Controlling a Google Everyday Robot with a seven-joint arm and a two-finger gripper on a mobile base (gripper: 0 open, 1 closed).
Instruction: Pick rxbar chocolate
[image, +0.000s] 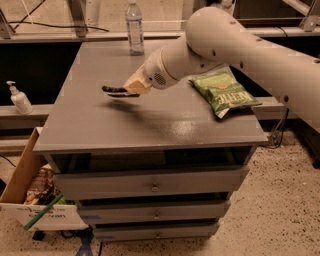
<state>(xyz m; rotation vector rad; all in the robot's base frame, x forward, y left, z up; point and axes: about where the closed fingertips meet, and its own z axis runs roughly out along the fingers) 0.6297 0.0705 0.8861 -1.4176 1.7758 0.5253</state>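
Robot lab/workshop: grey drawer cabinet (150, 127), speckled floor (282, 210), cables (30, 12), cardboard box (19, 177); tool (131, 88) w/ rxbar chocolate (114, 90) above cabinet

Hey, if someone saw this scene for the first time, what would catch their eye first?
The big white robot arm reaches in from the right over the grey cabinet top, its gripper shut on a small black snack bar held just above the left-middle of the surface. Next comes the bright green chip bag lying on the right side, then the clear water bottle standing near the back edge.
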